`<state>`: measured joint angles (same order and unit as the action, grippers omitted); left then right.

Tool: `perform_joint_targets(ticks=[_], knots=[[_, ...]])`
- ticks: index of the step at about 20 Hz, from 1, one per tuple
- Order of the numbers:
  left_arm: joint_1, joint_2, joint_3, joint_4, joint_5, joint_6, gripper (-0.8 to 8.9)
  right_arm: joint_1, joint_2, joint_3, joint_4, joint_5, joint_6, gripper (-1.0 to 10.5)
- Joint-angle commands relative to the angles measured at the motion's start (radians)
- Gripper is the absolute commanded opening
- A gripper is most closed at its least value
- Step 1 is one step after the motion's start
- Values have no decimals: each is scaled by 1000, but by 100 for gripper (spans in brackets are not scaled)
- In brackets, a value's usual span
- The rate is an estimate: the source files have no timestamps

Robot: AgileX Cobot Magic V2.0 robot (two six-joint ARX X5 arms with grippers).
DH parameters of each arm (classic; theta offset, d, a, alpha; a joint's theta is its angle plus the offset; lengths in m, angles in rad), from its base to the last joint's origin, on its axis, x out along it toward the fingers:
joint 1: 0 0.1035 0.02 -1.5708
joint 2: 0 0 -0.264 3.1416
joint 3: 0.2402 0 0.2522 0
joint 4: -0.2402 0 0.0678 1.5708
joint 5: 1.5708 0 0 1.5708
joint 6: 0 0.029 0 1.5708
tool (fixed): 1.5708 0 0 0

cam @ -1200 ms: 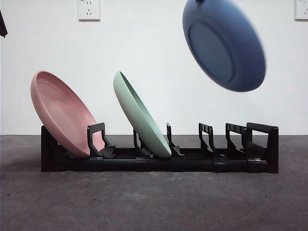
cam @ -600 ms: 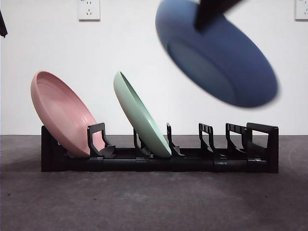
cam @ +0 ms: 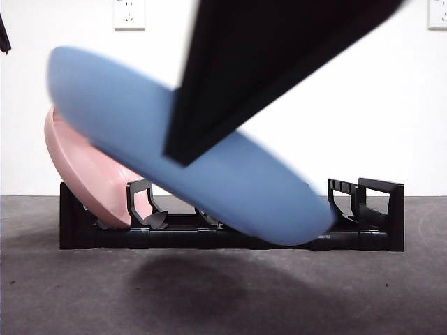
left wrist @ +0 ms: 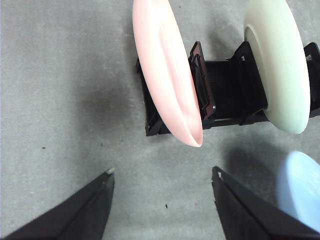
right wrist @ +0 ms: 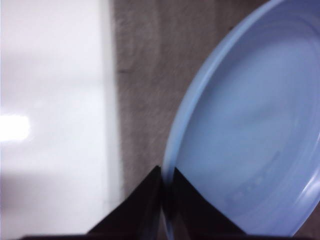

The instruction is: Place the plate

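My right gripper (right wrist: pixel 164 172) is shut on the rim of a blue plate (right wrist: pixel 250 130). In the front view the blue plate (cam: pixel 230 178) is large and blurred, tilted, in front of the black dish rack (cam: pixel 377 216), with the dark right arm (cam: pixel 265 63) above it. It hides the green plate there. A pink plate (cam: pixel 77 174) leans in the rack's left slot. My left gripper (left wrist: pixel 162 175) is open and empty above the table, near the pink plate (left wrist: pixel 165 70) and green plate (left wrist: pixel 277 60). The blue plate's edge (left wrist: pixel 300 190) shows there too.
The rack (left wrist: pixel 225 95) stands on a grey table (cam: pixel 223 293). Its right slots (cam: pixel 349 199) hold no plates. A white wall with sockets (cam: pixel 129 12) is behind. A shadow lies on the table under the blue plate.
The blue plate has swung down and to the left, much nearer the front camera, now covering the green plate and the rack's middle. The right arm has come into view.
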<state>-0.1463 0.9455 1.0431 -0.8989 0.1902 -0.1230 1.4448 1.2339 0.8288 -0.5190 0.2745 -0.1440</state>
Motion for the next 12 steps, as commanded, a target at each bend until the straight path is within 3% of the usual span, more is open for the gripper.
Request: perform_joint_targets(ticks=[1, 6, 12], knots=[[-3, 9, 27, 5, 5, 3, 312, -14, 72, 8, 23, 16, -58, 11], [-3, 9, 27, 5, 5, 3, 312, -70, 217, 8, 20, 14, -121, 11], [-3, 9, 27, 5, 5, 3, 312, -88, 328, 8, 16, -5, -122, 12]])
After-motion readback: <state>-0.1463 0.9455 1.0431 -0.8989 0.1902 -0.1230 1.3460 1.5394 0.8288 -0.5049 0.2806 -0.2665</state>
